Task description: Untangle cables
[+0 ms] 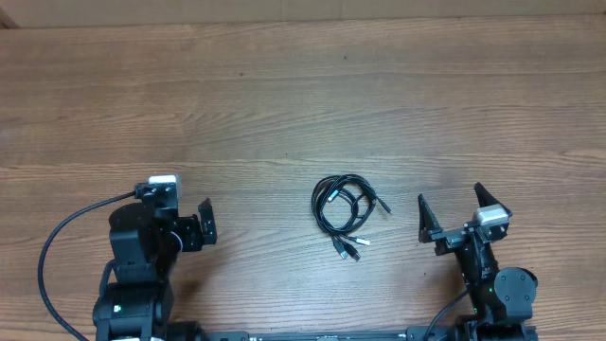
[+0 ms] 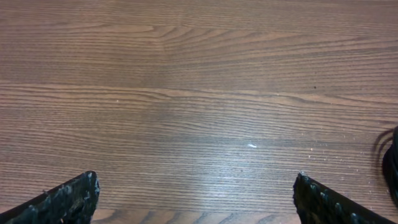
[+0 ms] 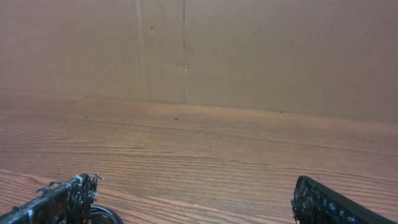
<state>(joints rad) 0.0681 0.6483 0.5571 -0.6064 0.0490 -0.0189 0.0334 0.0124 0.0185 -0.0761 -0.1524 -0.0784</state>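
Note:
The cables are thin black cords coiled together in one small bundle at the table's middle, with plug ends sticking out at the lower right and right. A sliver of them shows at the right edge of the left wrist view and at the bottom left of the right wrist view. My left gripper is open and empty, well left of the bundle; its fingers show wide apart in the left wrist view. My right gripper is open and empty, right of the bundle; it also shows in the right wrist view.
The wooden table spreads bare around the bundle. A thick black arm cable loops at the lower left. A brown wall stands behind the table's far edge.

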